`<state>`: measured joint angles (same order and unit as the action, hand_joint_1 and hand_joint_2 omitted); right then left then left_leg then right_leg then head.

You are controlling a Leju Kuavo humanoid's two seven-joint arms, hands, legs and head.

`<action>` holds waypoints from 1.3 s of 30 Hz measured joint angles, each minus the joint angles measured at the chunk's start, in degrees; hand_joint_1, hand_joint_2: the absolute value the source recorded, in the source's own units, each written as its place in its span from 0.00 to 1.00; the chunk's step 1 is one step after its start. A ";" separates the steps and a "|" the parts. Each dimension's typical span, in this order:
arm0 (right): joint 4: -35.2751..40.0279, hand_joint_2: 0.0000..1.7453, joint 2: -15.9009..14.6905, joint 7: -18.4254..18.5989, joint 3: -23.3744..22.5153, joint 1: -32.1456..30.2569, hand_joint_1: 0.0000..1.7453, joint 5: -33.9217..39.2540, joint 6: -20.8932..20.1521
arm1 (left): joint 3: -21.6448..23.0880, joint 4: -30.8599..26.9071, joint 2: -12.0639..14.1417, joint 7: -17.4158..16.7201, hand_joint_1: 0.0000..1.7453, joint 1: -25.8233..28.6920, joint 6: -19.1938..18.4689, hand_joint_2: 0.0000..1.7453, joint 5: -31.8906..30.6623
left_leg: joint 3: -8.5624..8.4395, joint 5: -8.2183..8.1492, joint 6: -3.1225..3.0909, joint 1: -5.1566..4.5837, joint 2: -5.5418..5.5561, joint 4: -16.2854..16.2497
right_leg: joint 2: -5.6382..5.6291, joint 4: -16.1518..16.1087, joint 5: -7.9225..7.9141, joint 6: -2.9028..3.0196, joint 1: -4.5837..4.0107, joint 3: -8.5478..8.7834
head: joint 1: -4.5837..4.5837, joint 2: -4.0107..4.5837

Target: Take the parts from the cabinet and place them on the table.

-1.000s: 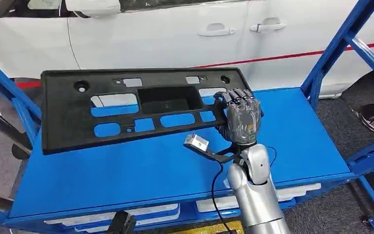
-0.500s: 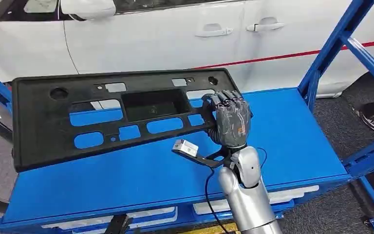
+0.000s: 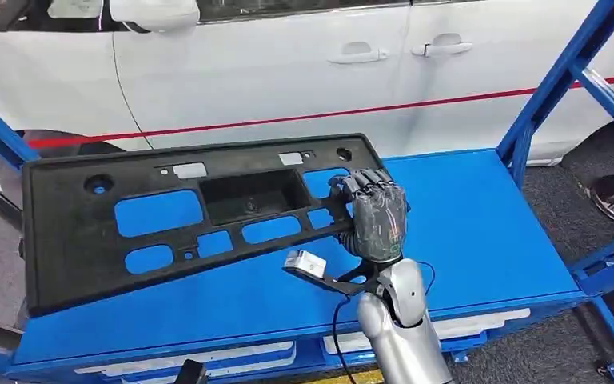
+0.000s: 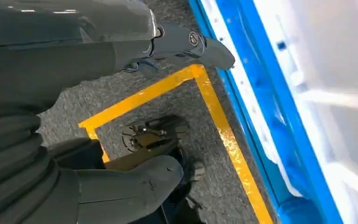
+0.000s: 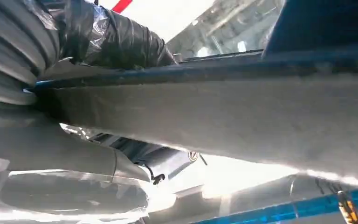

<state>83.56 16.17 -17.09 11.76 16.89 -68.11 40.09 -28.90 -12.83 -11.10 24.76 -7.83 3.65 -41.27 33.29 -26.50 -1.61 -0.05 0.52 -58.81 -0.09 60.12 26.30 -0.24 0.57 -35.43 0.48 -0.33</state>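
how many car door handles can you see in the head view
2, both on the white car behind the blue table: one door handle above the black panel, the other handle further right.

The right arm [image 3: 404, 332] is silver metal, built of rounded, glossy segments. A thin black cable [image 3: 342, 320] loops beside it, near the wrist. A small white-and-grey camera block [image 3: 305, 262] juts sideways from the wrist on a black bracket. The right robot hand [image 3: 374, 210] is dark grey with segmented fingers, wrapped in shiny clear film. The left robot hand [image 4: 70, 112] has a dark grey ribbed cover, a thick grey thumb and a darker finger with a round screw [image 4: 194, 38] at its joint.
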 joint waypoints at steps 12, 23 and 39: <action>0.87 1.00 1.77 -1.07 1.53 0.22 1.00 0.57 -0.02 | -1.99 0.00 0.92 -5.55 0.00 -0.68 -3.15 1.00 1.68 | 2.60 -3.17 2.12 0.76 -0.18 -8.29 | 0.28 -0.08 -0.41 1.67 0.15 0.03 | 0.00 0.00; 1.73 1.00 2.49 -1.73 3.43 1.69 1.00 1.99 0.00 | -2.78 0.00 1.09 -5.70 0.00 -1.69 -3.71 1.00 1.60 | 1.25 2.14 -1.26 0.34 -0.38 0.68 | 0.08 12.97 9.18 -0.95 0.13 -4.97 | -0.02 0.00; 1.94 1.00 2.58 -0.57 3.87 2.48 1.00 3.96 -0.04 | -3.08 0.00 1.20 -5.88 0.00 -1.33 -4.13 1.00 1.20 | 9.60 -6.78 2.37 0.60 -0.22 -15.39 | 0.59 -1.42 0.02 2.32 -0.17 1.62 | 0.13 0.00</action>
<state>85.50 18.75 -17.66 15.63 19.36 -64.15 40.04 -31.98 -12.83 -9.90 18.88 -9.15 -0.48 -40.06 42.89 -33.28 0.76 0.55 0.30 -74.20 0.50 58.71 26.32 2.08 0.40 -33.81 0.61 -0.33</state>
